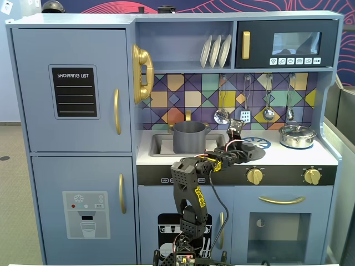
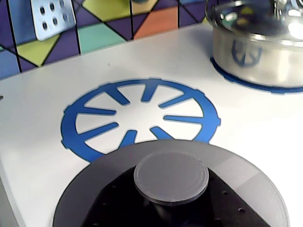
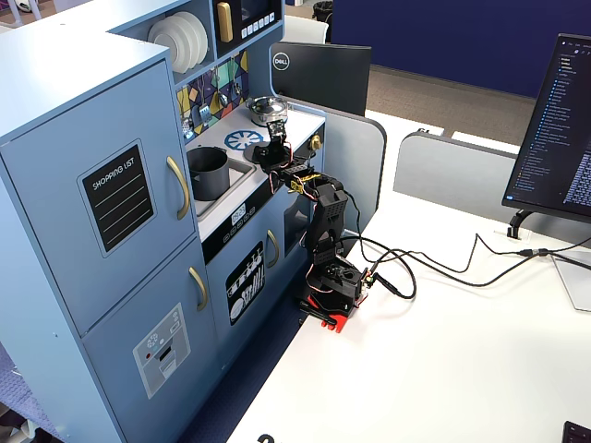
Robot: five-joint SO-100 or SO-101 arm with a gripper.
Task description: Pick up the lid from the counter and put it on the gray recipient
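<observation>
stage: early, grasp not confirmed | we see the lid (image 2: 173,182) on the counter beside the blue burner ring (image 2: 142,116) | fingers: we cannot tell | the gray recipient (image 1: 189,137) uncovered; lift, carry, placement remain

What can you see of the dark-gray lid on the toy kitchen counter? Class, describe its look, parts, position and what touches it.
The lid is a flat, round, matte dark-gray disc with a low round knob at its centre, looking like plastic. It lies flat on the white counter, knob up, partly covering the near edge of the blue printed burner ring. In a fixed view it sits right of the gray pot, apart from it. The gripper is right at the lid; whether it grips it cannot be told.
</observation>
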